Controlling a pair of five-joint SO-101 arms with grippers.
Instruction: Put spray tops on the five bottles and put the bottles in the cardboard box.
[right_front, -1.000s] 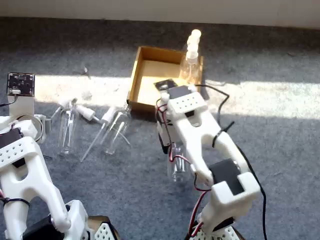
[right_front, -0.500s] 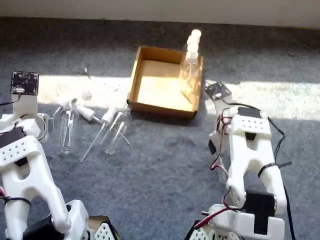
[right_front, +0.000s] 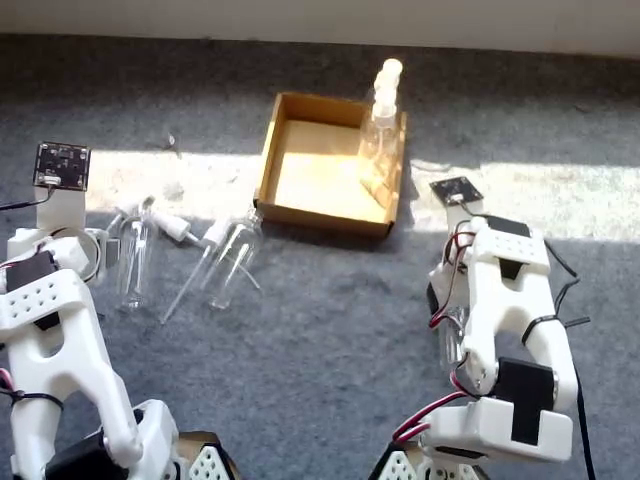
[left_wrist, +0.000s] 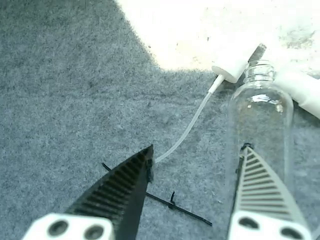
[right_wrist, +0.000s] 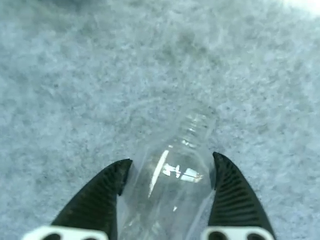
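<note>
A: Entry one, the container?
B: One cardboard box (right_front: 268, 165), top open, on the grey carpet (right_front: 300, 340), beyond and between the two arms. Contents: two topped bottles (right_front: 381, 118), upright against the box's right wall at the far corner.

A: Entry two?
B: The right gripper (right_wrist: 171, 159), jaws part open and opening, on both sides of a bottle on the carpet. That bottle is clear, its threaded neck open and pointing away from the wrist. Location: over the carpet to the right of the box, well apart from it.

A: Entry three?
B: The left gripper (left_wrist: 197, 148), jaws spread wide, gripping nothing, at the far left of the carpet. One finger overlaps the body of the first loose bottle (left_wrist: 260, 112). The other ends by the tip of a dip tube.

A: Loose stock?
B: The first loose bottle lies flat, neck open. The first spray top (left_wrist: 229, 67) is just beside its mouth, thin tube trailing toward the gripper. The second spray top (left_wrist: 305, 92) is just beside its shoulder on the other side. The second loose bottle (right_front: 235, 262) lies flat between the first and the box, neck toward the box's near-left corner. The third spray top (right_front: 216, 234) sits at its shoulder, touching or not I cannot tell, long tube slanting across the carpet.

A: Sundries?
B: One black cable tie (left_wrist: 170, 200), on the carpet between the left gripper's fingers.
</note>
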